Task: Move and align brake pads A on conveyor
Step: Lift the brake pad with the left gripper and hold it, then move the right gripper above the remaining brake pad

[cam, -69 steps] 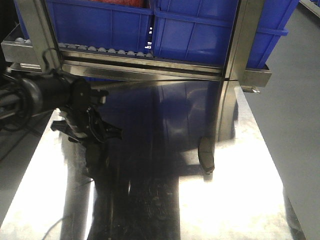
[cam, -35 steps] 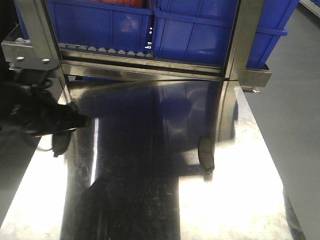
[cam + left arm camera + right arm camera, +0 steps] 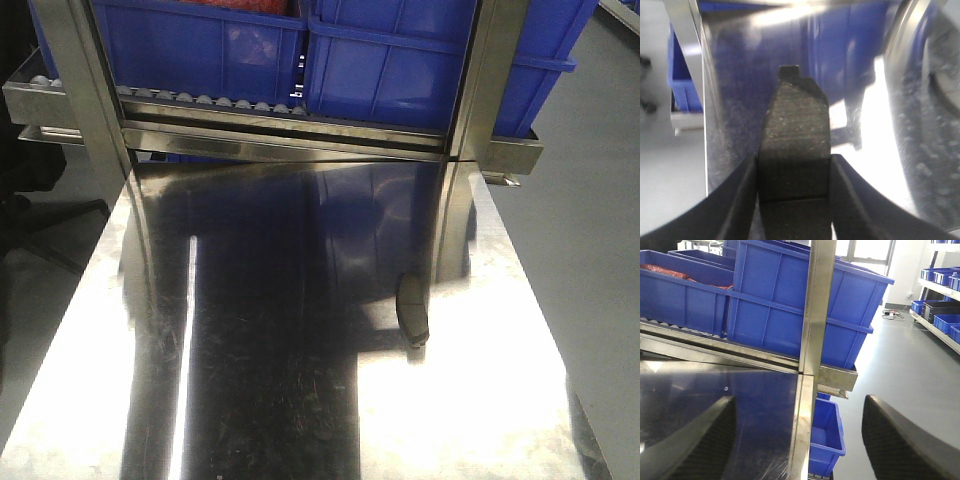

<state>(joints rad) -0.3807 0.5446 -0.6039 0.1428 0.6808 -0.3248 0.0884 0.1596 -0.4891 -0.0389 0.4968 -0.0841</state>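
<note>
A single dark brake pad sits on the shiny steel tabletop, right of the middle, its long side running roughly toward the camera and its far end just at the reflection of the right-hand steel post. Behind the tabletop, two blue plastic bins stand side by side on a roller rack, and their blue colour is mirrored across the steel. Grey floor shows to the right of the table.
</note>
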